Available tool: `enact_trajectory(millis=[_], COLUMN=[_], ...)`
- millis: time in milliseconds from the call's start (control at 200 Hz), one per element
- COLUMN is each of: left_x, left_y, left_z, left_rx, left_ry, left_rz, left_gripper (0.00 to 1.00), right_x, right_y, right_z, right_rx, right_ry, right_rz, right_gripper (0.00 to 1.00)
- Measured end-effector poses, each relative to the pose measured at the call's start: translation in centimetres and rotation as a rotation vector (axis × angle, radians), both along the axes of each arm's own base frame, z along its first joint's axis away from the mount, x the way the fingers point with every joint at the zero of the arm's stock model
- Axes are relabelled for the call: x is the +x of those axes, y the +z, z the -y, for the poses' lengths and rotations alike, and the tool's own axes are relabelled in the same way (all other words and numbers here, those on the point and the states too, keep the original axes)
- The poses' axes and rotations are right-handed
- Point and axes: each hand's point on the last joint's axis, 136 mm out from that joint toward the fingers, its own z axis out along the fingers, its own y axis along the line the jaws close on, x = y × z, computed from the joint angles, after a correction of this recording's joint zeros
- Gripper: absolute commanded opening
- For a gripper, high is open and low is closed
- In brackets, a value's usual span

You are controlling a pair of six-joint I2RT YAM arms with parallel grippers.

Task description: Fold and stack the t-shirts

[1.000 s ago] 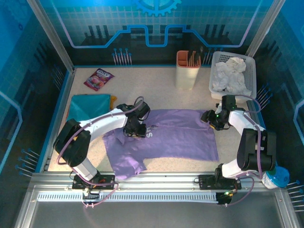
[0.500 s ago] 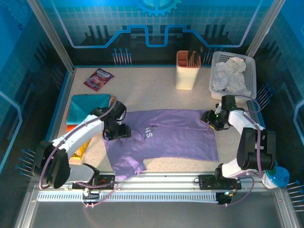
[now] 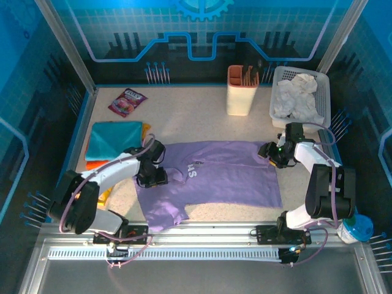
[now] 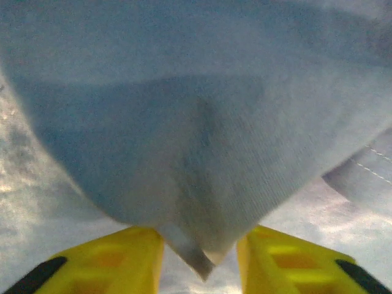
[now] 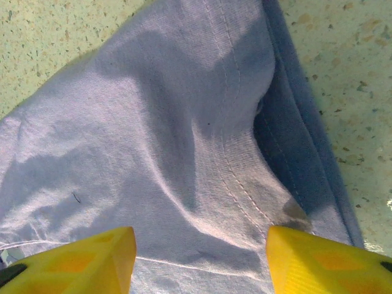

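Fabric of the purple t-shirt (image 3: 220, 177) is lying spread over the middle of the table (image 3: 196, 119), with its small white lettering facing up and one sleeve trailing toward the near edge on my left side. My left gripper (image 3: 152, 176) is sitting at the shirt's left edge, just left of the lettering. From the wrist I am seeing its yellow fingers (image 4: 110, 260) standing narrow and closing around a peaked fold of that shirt, the cloth not yet pinched between them and draping away like a tent. My right gripper (image 3: 273, 153) is hovering at the far right corner of the same shirt. Its fingers (image 5: 73, 257) are standing wide apart above the stitched hem, wrinkled cloth is lying loose between them, and they are gripping none of it. A folded teal t-shirt (image 3: 113, 138) is resting at the left side of the table, on top of an orange t-shirt (image 3: 95, 164) that is peeking out along its near edge, just beside my left arm. A glossy snack packet (image 3: 127, 101) is lying toward the far left corner, apart from the shirts. A beige holder (image 3: 242, 92) is standing upright at the back, and beside it a white basket (image 3: 323, 86) is holding crumpled white cloth, just beyond my right gripper
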Motion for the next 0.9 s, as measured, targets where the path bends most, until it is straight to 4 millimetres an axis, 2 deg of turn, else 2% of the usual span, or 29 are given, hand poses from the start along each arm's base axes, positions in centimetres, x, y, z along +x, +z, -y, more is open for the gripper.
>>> enact_trajectory(millis=[105, 220, 400, 505, 690, 745, 901], left_x=[0.1, 0.4, 1.3, 1.1, -0.4, -0.9, -1.6], left_y=[-0.7, -0.5, 1.5, 2.3, 2.5, 2.5, 2.6], left_z=[-0.2, -0.7, -0.7, -1.2, -2.4, -2.7, -3.5], left_rx=[0.009, 0.014, 0.016, 0.028, 0.053, 0.061, 0.106], left_ry=[0.008, 0.022, 0.010, 0.001, 0.004, 0.003, 0.010], left_rz=[-0.019, -0.029, -0.027, -0.047, -0.121, -0.144, -0.184], left_gripper=[0.00, 0.00, 0.00, 0.00, 0.23, 0.34, 0.39], right_x=[0.0, 0.0, 0.0, 0.2, 0.3, 0.4, 0.7], right_y=[0.0, 0.0, 0.0, 0.1, 0.2, 0.3, 0.6], right_z=[0.0, 0.0, 0.0, 0.0, 0.0, 0.0, 0.0], right_rx=[0.000, 0.000, 0.000, 0.000, -0.001, -0.001, -0.009], right_ry=[0.000, 0.000, 0.000, 0.000, 0.000, 0.000, 0.005], right_rz=[0.000, 0.000, -0.001, 0.003, 0.005, 0.008, 0.016], right_gripper=[0.59, 0.59, 0.59, 0.59, 0.59, 0.59, 0.59])
